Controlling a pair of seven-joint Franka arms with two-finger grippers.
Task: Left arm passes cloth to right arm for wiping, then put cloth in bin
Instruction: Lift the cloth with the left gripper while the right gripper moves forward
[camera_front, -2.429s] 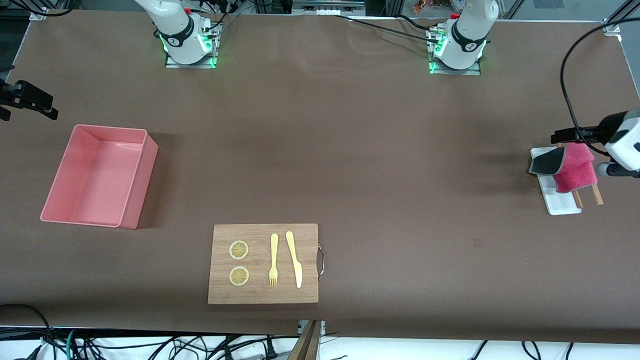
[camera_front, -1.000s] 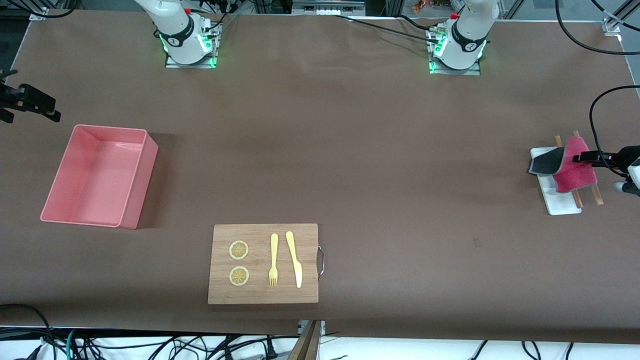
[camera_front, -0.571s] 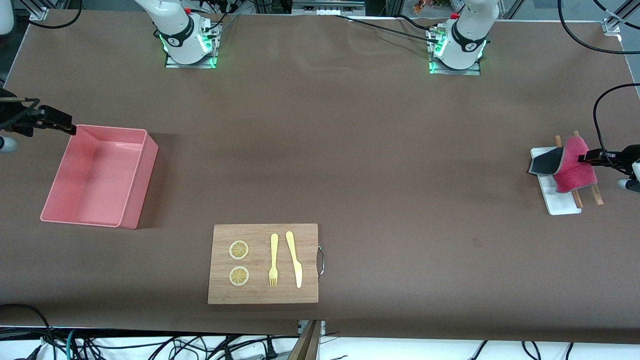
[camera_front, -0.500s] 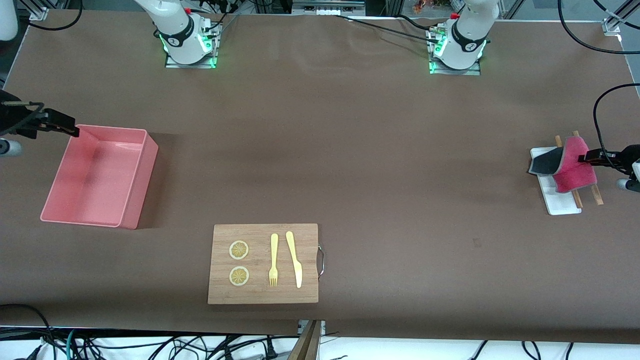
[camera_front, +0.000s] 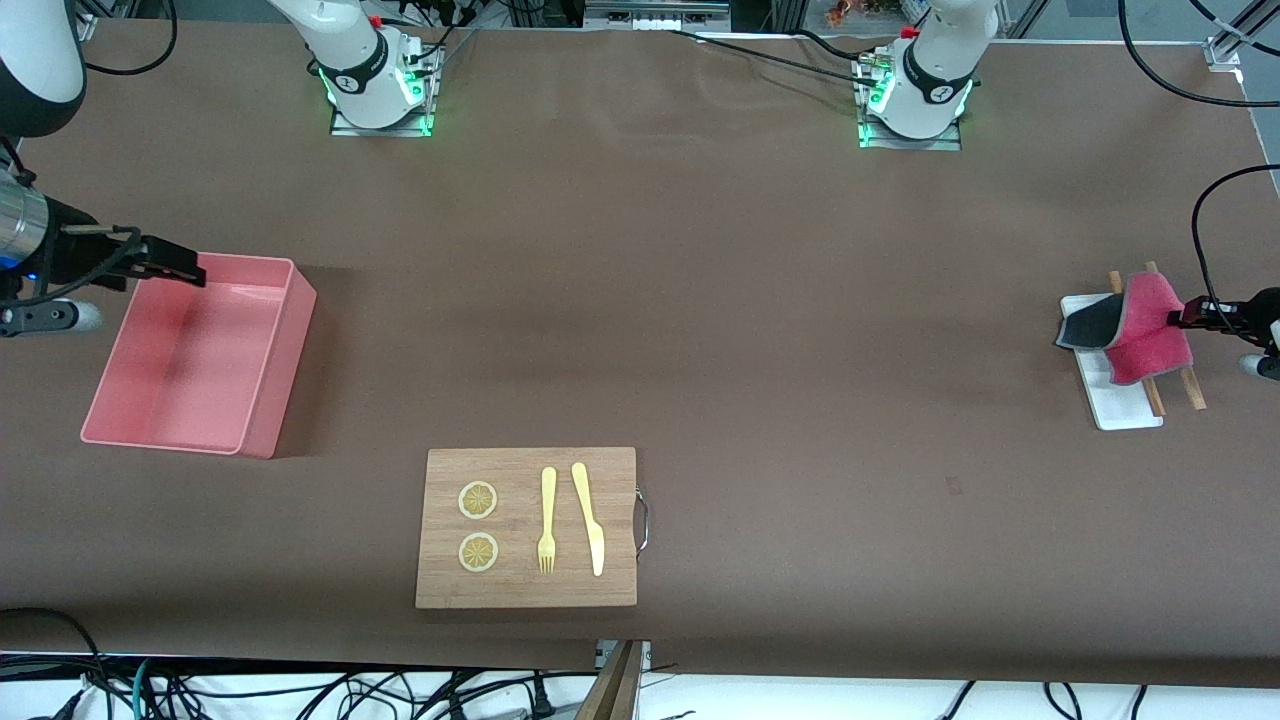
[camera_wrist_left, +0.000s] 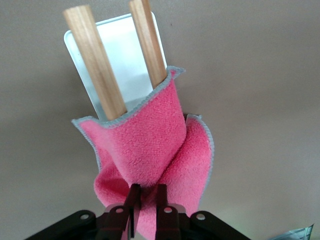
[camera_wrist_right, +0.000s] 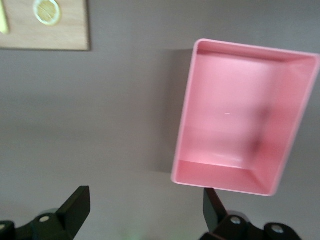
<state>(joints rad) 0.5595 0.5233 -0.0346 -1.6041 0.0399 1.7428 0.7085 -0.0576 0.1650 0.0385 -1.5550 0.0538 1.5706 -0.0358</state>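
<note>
- You can see the cloth (camera_front: 1140, 325) at the left arm's end of the table. It is draped over two wooden sticks (camera_front: 1170, 385) that lie across a small white tray (camera_front: 1115, 405). Its pink face shows, and a dark grey flap hangs off toward the middle of the table.
- Your left gripper (camera_wrist_left: 145, 196) has its fingers (camera_wrist_left: 133, 197) squeezed on a fold of the cloth. In the left wrist view, pink fabric bunches up between them.
- Your right gripper (camera_front: 170, 258) is up in the air over the bin's (camera_front: 270, 400) edge that is farthest from the front camera. Its fingers (camera_wrist_right: 75, 205) are spread wide with nothing between them.
- The bin sits at the right arm's end of the table. Nothing is in it.
- You will find a wooden board (camera_front: 527, 590) between the bin and the tray, nearer to the front camera than both. On it lie two lemon slices (camera_front: 478, 500), a yellow fork (camera_front: 547, 520) and a yellow knife (camera_front: 588, 515).
</note>
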